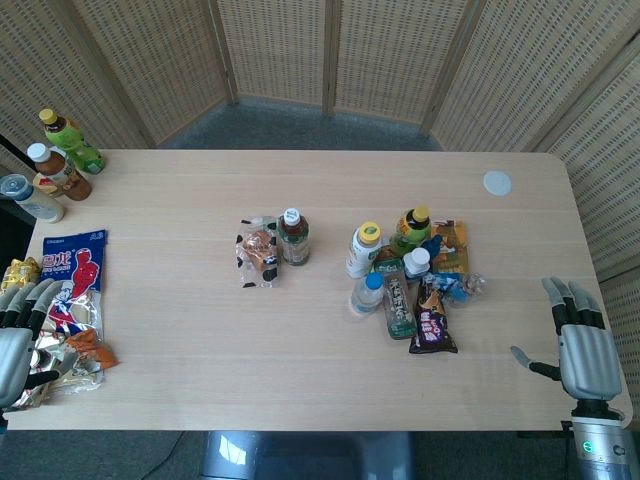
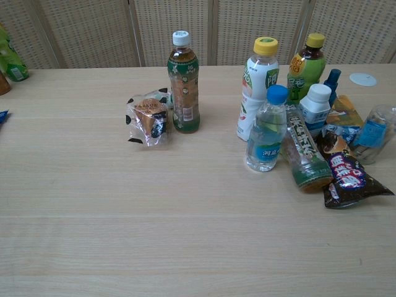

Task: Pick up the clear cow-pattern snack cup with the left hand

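The clear cow-pattern snack cup (image 1: 258, 253) (image 2: 148, 119) lies on its side near the table's middle, with black patches on its wrap and a brown snack inside. A green-label tea bottle (image 1: 293, 237) (image 2: 184, 83) stands just right of it, nearly touching. My left hand (image 1: 20, 335) rests at the table's left edge, fingers spread, holding nothing, far from the cup. Over at the right front corner, my right hand (image 1: 580, 340) is spread flat and empty. Neither hand shows in the chest view.
Snack bags, including a blue packet (image 1: 75, 275), lie beside the left hand. Several bottles (image 1: 60, 160) stand at the back left. A cluster of bottles and snack packs (image 1: 410, 280) (image 2: 297, 124) sits right of centre. A white lid (image 1: 497, 183) lies at back right.
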